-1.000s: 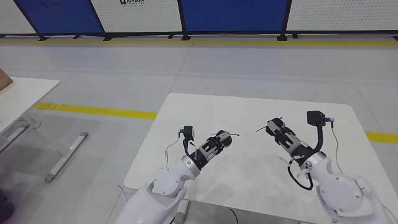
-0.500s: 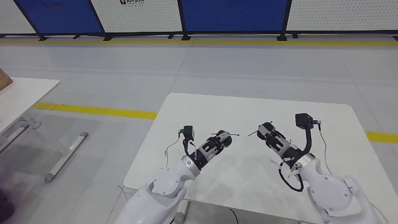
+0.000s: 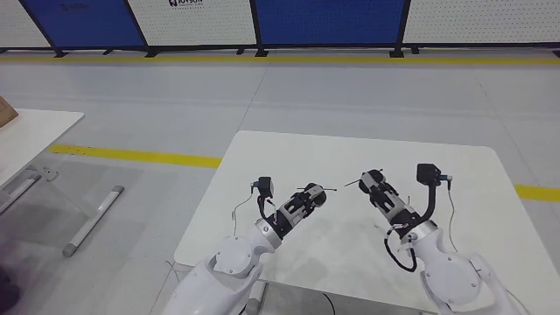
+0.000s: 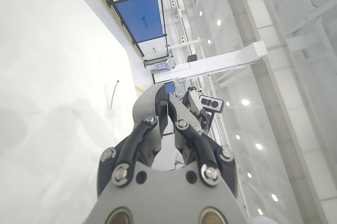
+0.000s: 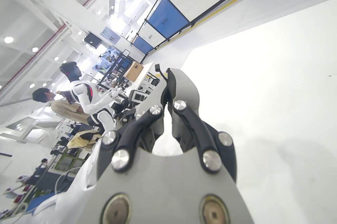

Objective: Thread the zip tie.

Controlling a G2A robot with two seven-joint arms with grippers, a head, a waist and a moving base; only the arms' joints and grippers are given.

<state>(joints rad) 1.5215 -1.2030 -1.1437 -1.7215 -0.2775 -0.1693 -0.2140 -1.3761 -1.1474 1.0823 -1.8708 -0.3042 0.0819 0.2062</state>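
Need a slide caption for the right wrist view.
Right gripper shut on a black zip tie, its head end poking out past the tip, white table beyond.

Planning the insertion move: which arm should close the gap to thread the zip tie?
Right, probably. The right gripper is shut on the zip tie, head clear of its fingertips and tail aimed at the left gripper close by.

A white rectangular table (image 3: 350,153) with rounded corners carries everything. On its bare top a thin dark plastic zip tie (image 4: 114,94) appears to lie flat and slightly curved. It is near the left gripper (image 4: 167,104), just off its fingertips and apart from them, with its small head end pointing away. A tiny dark speck (image 4: 77,52) sits farther out from that gripper.
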